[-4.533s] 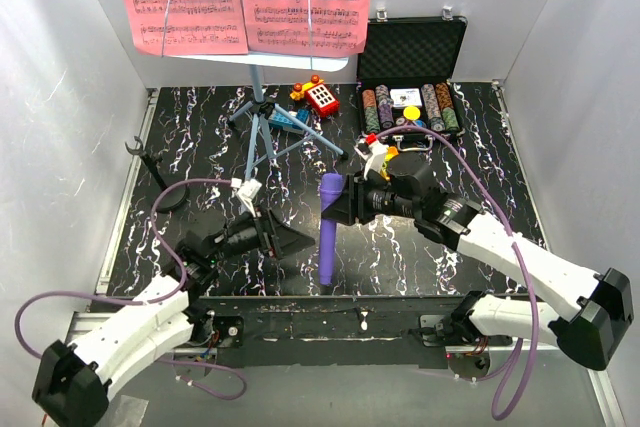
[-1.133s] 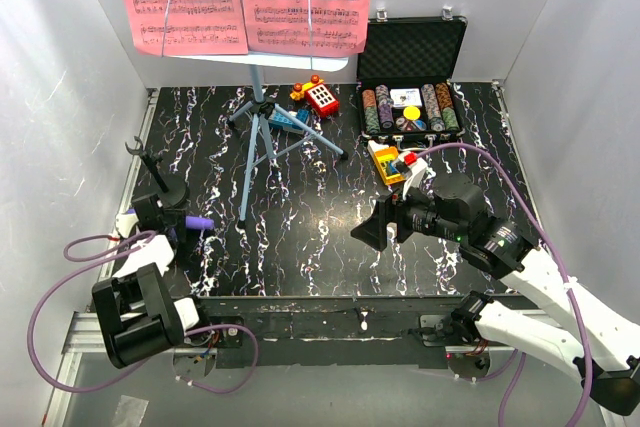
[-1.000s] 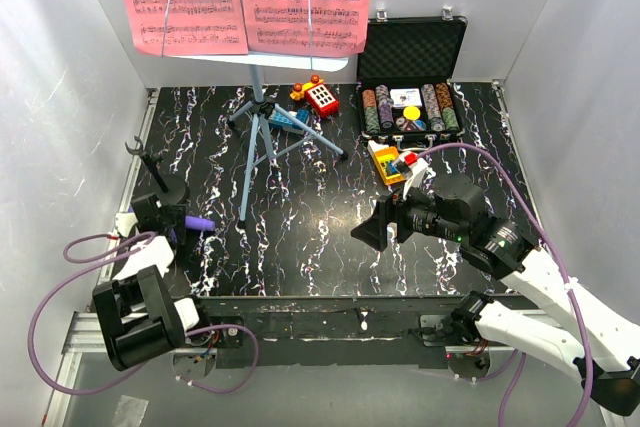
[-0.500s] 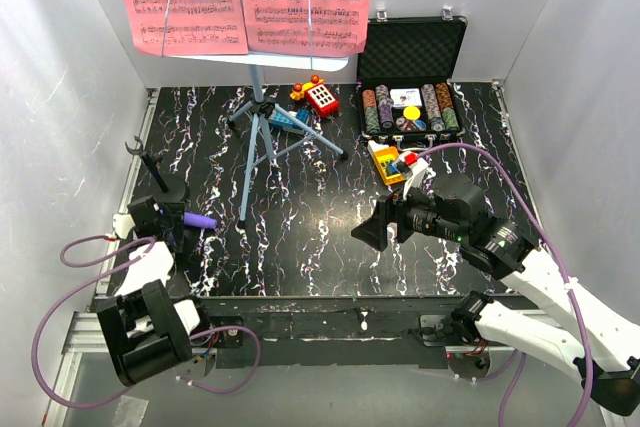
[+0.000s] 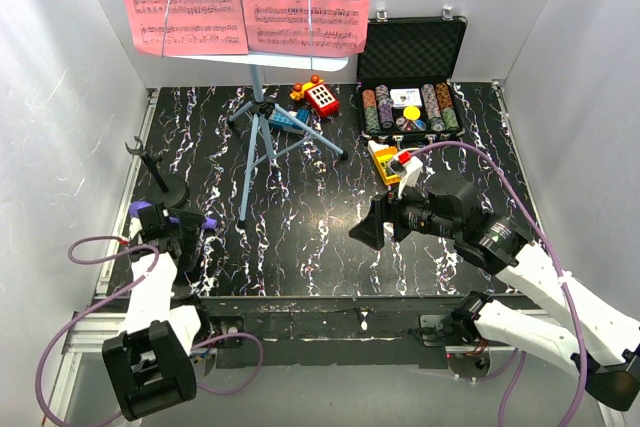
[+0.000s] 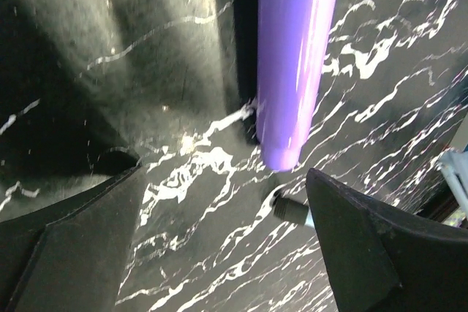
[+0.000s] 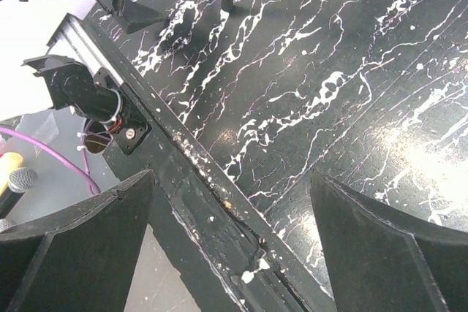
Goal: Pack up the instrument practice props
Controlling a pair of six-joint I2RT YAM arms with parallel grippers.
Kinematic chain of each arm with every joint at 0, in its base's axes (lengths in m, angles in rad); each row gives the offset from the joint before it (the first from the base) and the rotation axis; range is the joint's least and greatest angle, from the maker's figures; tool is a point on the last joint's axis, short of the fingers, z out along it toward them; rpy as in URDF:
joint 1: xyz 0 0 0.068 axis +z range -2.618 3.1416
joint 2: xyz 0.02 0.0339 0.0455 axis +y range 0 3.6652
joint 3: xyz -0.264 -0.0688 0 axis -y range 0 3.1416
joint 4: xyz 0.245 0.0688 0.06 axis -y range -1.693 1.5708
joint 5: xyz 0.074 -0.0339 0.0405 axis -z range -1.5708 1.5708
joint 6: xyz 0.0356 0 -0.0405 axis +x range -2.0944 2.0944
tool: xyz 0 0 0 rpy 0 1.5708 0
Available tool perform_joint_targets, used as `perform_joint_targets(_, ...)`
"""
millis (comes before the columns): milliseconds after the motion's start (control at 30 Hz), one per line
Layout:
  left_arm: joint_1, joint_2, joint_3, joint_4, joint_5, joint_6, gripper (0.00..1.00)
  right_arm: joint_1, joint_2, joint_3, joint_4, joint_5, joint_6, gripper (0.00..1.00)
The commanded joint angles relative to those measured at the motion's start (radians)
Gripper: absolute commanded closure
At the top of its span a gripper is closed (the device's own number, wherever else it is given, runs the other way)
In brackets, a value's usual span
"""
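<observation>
Left wrist view: the smooth purple plastic microphone point(image 6: 292, 63) lies on the black marbled desk point(image 6: 380, 107) by its left edge, between the left tool's point(image 6: 224, 173) wide-spread fingers, touching neither. The right tool point(image 5: 365, 232), equally spread and holding nothing, hovers over bare desk toward the near edge, well apart from the light-blue tripod music stand point(image 5: 249, 167).

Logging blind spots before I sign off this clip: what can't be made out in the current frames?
- Purple microphone: top view, mostly under the left gripper; left wrist view, cut by the top edge.
- Pink sheet-music pages: top view, upper part beyond the frame edge.
- Music stand: top view, desk mostly hidden behind the pages.
- Poker chip case: top view, card print too small.
</observation>
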Motion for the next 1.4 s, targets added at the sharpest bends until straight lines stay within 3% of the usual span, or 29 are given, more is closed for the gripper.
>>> perform_joint_targets(0,-0.046,-0.05,0.062,-0.159,0.021,0.025,0.02,-0.002,0.003,0.048,-0.007,-0.009,0.001,0.05)
perform_joint_targets(367,-0.19,-0.136,0.228,-0.271,-0.003,0.146,0.02,-0.003,0.031,0.066,-0.048,0.006,-0.008,0.05)
perform_joint_targets(567,-0.249,-0.116,0.212,0.078,0.11,0.267,0.02,-0.003,0.059,0.075,-0.059,0.017,-0.02,0.05)
perform_joint_targets(700,-0.354,-0.045,0.229,0.267,0.104,0.365,0.02,-0.003,0.042,0.077,-0.067,0.034,-0.031,0.06)
perform_joint_targets(900,-0.483,0.008,0.26,0.531,0.11,0.628,0.02,-0.003,0.013,0.06,-0.082,0.072,-0.048,0.06)
perform_joint_targets(1067,-0.487,0.162,0.336,0.588,0.222,0.741,0.02,-0.003,0.023,0.06,-0.079,0.1,-0.063,0.06)
perform_joint_targets(1233,-0.497,0.238,0.355,0.655,0.146,0.801,0.09,-0.005,0.04,0.085,-0.091,0.123,-0.071,0.06)
perform_joint_targets(1367,-0.506,0.301,0.387,0.663,0.162,0.867,0.14,-0.003,0.042,0.089,-0.09,0.128,-0.071,0.06)
